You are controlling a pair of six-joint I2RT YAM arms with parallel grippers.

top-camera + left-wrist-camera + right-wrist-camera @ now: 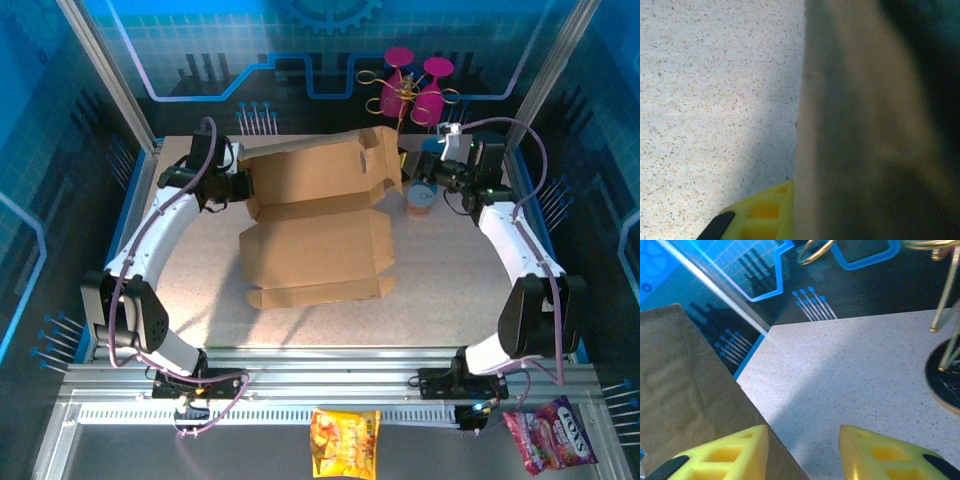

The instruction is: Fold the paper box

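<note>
The paper box [315,235] is a large brown creased cardboard sheet in the middle of the table, its far panel raised and its near panels lying flat. My left gripper [243,186] is shut on the raised panel's left edge. In the left wrist view one yellow finger [765,212] presses against the cardboard [860,130]. My right gripper [408,163] is at the raised panel's right edge. In the right wrist view it [802,435] stands open, with the cardboard [685,375] behind its left finger [725,455] and its edge reaching into the gap.
A round container [421,200] stands just below the right gripper. Pink glasses on a gold wire rack [415,85] stand at the back, its round base [945,382] close to the right fingers. Two snack bags [345,440] [548,432] lie in front of the arm bases.
</note>
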